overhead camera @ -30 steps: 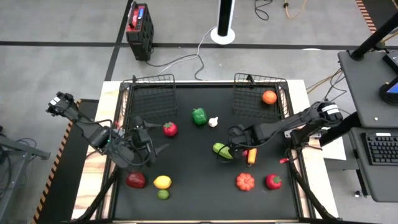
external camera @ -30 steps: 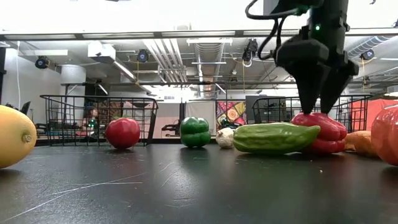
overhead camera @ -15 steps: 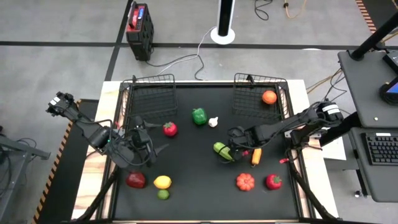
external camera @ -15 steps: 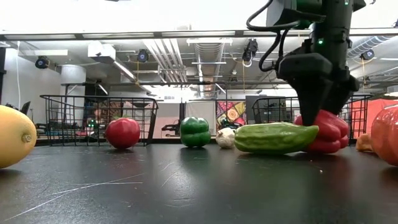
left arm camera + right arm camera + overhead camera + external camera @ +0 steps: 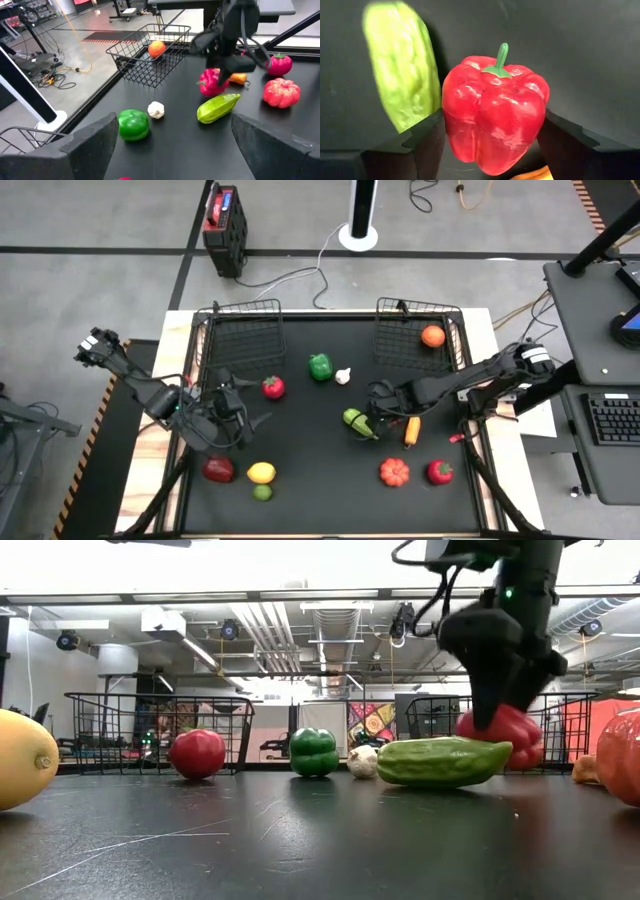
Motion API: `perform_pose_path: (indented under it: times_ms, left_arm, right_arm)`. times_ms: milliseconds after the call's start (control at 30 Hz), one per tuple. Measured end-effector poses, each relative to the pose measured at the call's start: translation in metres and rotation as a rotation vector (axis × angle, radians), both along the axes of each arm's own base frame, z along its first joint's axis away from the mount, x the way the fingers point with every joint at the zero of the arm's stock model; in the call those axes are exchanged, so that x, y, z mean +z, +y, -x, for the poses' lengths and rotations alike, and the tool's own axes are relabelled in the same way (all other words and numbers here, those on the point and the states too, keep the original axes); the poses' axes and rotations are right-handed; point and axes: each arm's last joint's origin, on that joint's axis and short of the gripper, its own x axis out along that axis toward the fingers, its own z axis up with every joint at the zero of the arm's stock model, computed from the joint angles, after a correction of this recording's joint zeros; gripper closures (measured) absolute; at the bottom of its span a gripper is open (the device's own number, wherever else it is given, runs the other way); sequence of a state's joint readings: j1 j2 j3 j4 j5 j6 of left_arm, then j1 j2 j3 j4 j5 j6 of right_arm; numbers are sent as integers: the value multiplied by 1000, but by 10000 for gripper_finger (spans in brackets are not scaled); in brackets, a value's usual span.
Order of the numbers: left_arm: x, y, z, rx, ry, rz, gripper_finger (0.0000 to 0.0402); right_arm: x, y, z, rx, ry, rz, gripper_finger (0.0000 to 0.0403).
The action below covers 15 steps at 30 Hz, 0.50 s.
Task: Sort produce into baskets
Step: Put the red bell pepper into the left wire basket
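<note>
My right gripper (image 5: 383, 415) is shut on a red bell pepper (image 5: 495, 112) just above the table, right of the middle; the pepper also shows in the low view (image 5: 503, 732) and the left wrist view (image 5: 212, 81). A green cucumber-like piece (image 5: 355, 421) lies right beside it and an orange carrot (image 5: 411, 430) on its other side. My left gripper (image 5: 247, 418) waits open and empty over the table's left part. Two dark wire baskets stand at the far edge: the left basket (image 5: 243, 330) and the right basket (image 5: 412, 328), which holds an orange (image 5: 432, 336). My right gripper pinches the red pepper's two opposite side walls (image 5: 451, 117) between its two fingers (image 5: 417, 137). The fingers come from above, pointing down. The pepper lies on its side in the hold, its green stem (image 5: 501, 56) level, lifted a little clear of the table.
Loose on the table are a green pepper (image 5: 320, 366), a white garlic (image 5: 343, 376), a red tomato (image 5: 273, 387), a red apple (image 5: 218, 469), a lemon (image 5: 261, 472), a lime (image 5: 262, 492), a red-orange pumpkin-like piece (image 5: 394, 472) and a red piece (image 5: 439, 471).
My right gripper has gone down over the red pepper, shut on it, and risen a little. The pepper, which sat on the table behind the green piece, now hangs just clear of the table.
</note>
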<state>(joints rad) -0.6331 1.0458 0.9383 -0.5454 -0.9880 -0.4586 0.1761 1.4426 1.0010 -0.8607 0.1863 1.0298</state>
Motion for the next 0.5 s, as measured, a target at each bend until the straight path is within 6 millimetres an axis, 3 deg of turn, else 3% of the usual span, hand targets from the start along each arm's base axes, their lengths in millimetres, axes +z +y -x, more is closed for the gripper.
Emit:
perform_pose_path:
  times_ms: [233, 367, 500]
  left_arm:
    - [-12, -6, -7, -48, -80, 9, 36]
    - [-18, -11, -12, -202, -149, 22, 36]
    - [-25, -15, -18, -435, -272, 53, 36]
  right_arm:
    - [47, -4, 14, -1, -200, 138, 135]
    - [67, 0, 18, 46, -402, 239, 132]
    - [76, 7, 9, 158, -598, 296, 134]
